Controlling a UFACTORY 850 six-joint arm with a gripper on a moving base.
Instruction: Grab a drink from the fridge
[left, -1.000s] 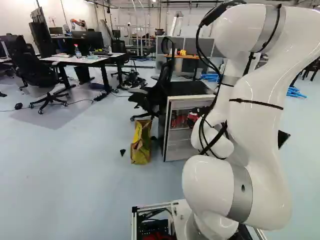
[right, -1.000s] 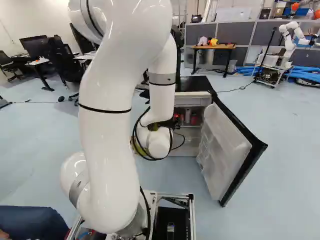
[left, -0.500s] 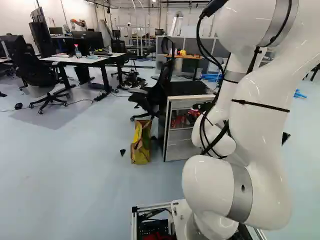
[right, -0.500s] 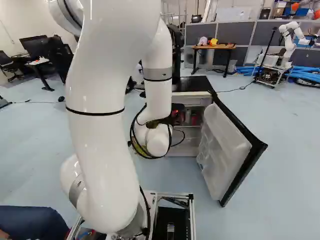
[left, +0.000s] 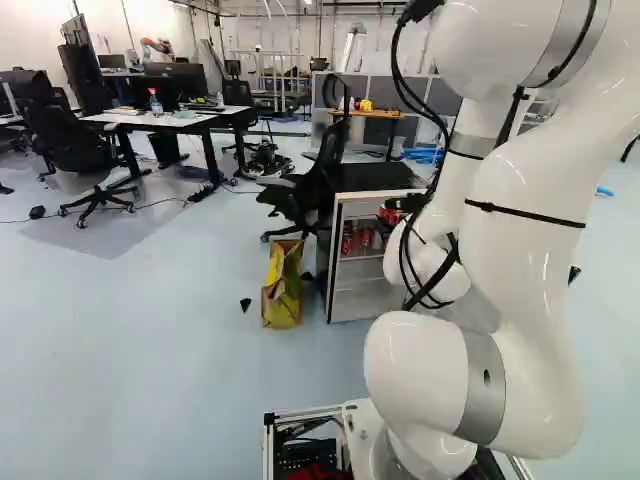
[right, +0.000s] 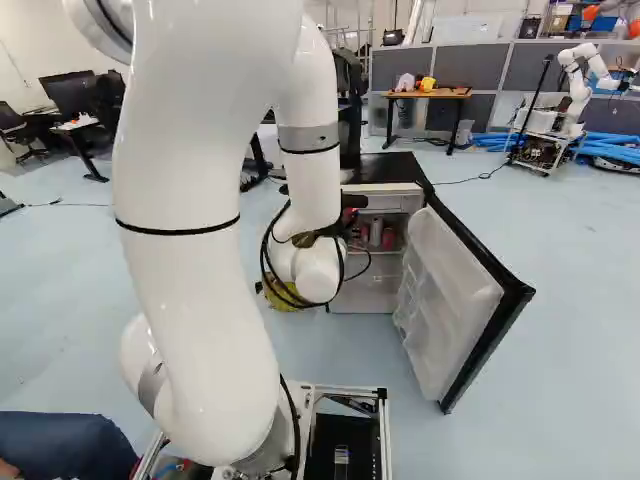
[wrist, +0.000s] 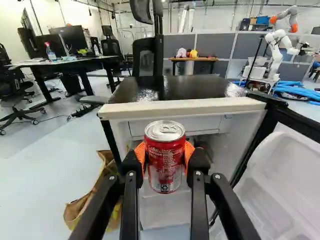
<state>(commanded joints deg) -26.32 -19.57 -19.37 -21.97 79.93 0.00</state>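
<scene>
The fingers (left: 407, 203) are closed on a red drink can (wrist: 165, 160), one orange pad (wrist: 190, 149) pressed to each side of it, and stand apart by the width of the can. The can is upright, its silver lid and pull tab showing above the pads, and it sits in front of the open fridge (wrist: 185, 106), its lid below the pale front edge of the fridge top in the wrist view. The white arm (right: 205, 300) reaches forward to the fridge, its wrist end low in front of it. The fridge door (right: 450, 300) is swung wide to the right in the right base view, with clear plastic bins on its inner face. More red cans (left: 347, 241) stand on a shelf inside the fridge. A yellow and brown paper bag (left: 282, 288) stands on the floor just beside the fridge, on its left in the left base view, and a black office chair (left: 308, 195) is near it. Farther back, a desk (left: 165, 120) carries monitors and a bottle (left: 155, 103), and a wooden table (right: 430, 93) holds a yellow object (right: 428, 84). At the upper right of the right base view is another robot (right: 580, 85) on a wheeled cart.
</scene>
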